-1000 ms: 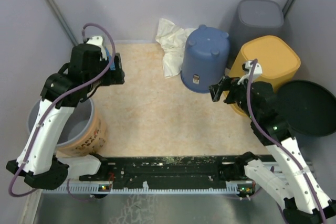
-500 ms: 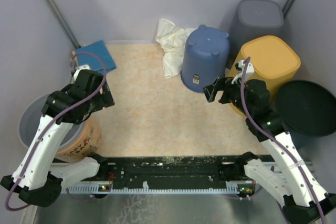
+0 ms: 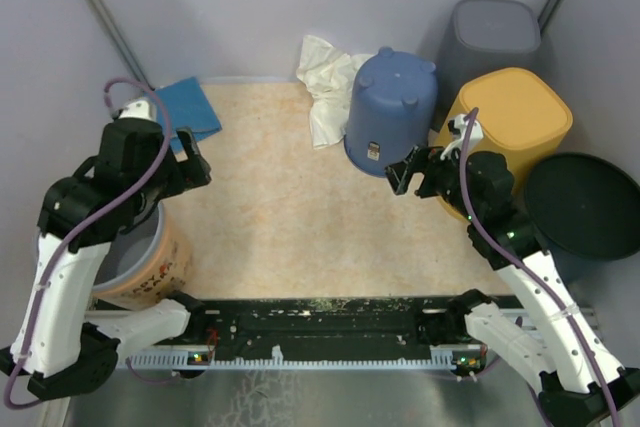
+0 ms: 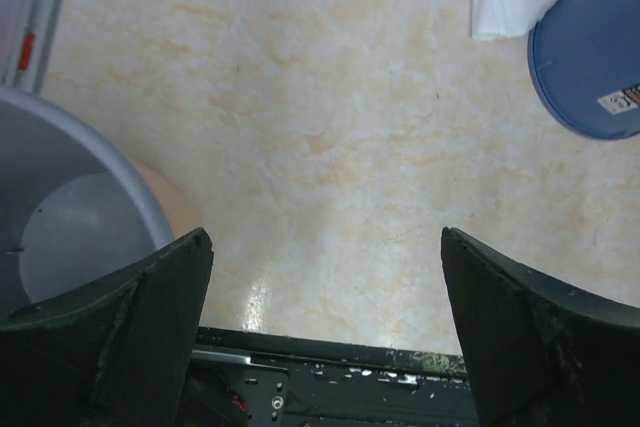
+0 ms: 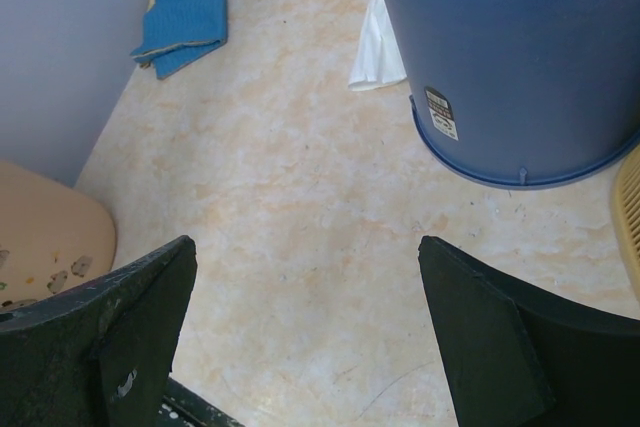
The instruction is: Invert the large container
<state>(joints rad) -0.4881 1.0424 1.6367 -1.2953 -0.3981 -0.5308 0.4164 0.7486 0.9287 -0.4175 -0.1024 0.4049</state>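
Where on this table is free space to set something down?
Free: the middle of the table, between the blue cloth, the blue bucket and the rail. Crowded: the right side, where yellow bin, grey bin and black tub stand close.

The blue bucket (image 3: 390,112) carries a white label (image 3: 373,151). Beside it are a yellow bin (image 3: 515,112), a grey bin (image 3: 495,32) and a black tub (image 3: 585,205). The tabletop (image 3: 300,217) is mottled cream and beige. One cloth (image 3: 322,87) is white and a towel (image 3: 192,107) is blue. The grey pail (image 4: 60,217) has a tan pot (image 3: 172,265) with dark print around it.

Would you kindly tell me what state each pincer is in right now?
Left pincer: open, holding nothing.
Right pincer: open, holding nothing.
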